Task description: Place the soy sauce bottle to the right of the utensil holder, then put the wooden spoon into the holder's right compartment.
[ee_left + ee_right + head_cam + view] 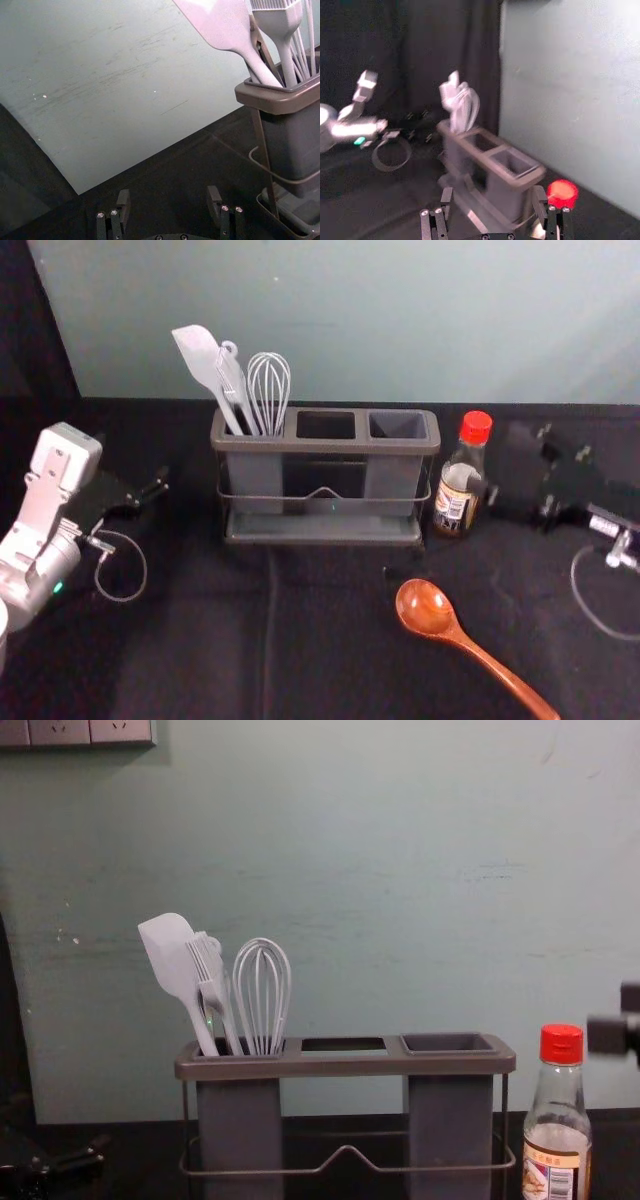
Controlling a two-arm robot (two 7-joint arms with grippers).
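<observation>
Pale green wall (pixel 400 320) rises behind the black cloth (pixel 200 650); on it the chest view shows sockets (pixel 60 732), while the head view shows the spoon (pixel 425 610) lying in front of the holder (pixel 330 447). Upright bottle (pixel 455 505) is just right of the holder, and near it the right gripper (pixel 512 462) is empty, its 2 fingers spread wide, but I cannot tell if they touch the bottle. Left gripper (pixel 151 491) rests left of the holder, also spread and empty.

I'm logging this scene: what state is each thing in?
Soy sauce bottle: upright, capped
Wooden spoon: lying, bowl facing up
Utensil holder: upright, right compartment empty
Spatula: head up, left compartment
Brush: head up, left compartment
Whisk: head up, left compartment
Left gripper: open, left of holder
Right gripper: open, beside bottle
</observation>
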